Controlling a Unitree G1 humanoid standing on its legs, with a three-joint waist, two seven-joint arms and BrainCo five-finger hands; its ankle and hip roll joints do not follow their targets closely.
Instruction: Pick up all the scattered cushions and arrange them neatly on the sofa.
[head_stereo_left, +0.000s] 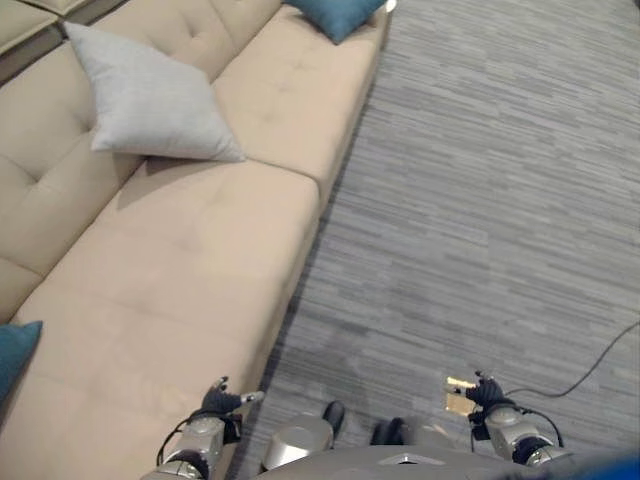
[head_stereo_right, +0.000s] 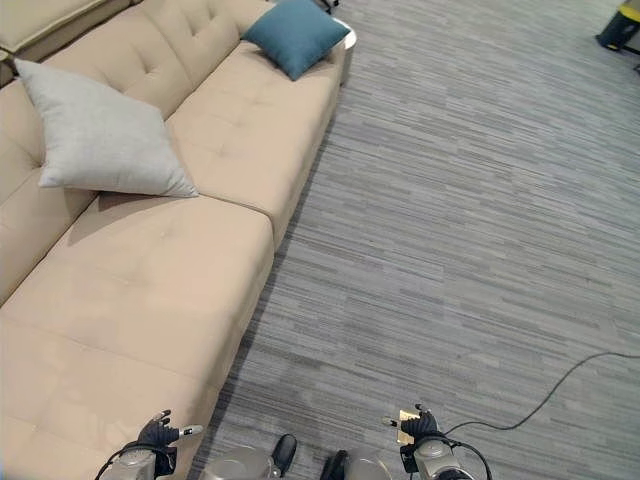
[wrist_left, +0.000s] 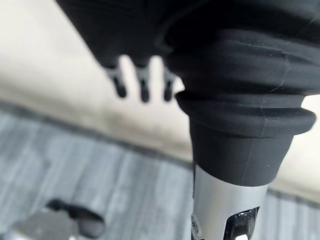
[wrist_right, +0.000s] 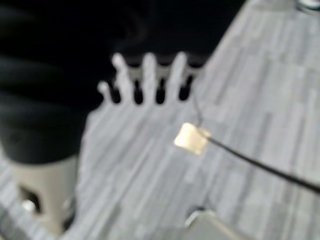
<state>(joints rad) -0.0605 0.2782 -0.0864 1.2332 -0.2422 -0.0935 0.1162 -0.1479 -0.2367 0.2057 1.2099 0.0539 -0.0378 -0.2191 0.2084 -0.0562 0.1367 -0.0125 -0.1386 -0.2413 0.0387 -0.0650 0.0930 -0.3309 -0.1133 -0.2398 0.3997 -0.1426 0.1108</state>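
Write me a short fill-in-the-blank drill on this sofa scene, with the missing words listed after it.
1. The pale grey square fabric cushion leans against the beige sofa's ____.
2. The teal square cushion lies at the sofa's far ____.
3. The floor beside the sofa is covered in striped grey ____.
4. The left hand and the right hand hold ____.

Missing words: backrest; end; carpet; nothing
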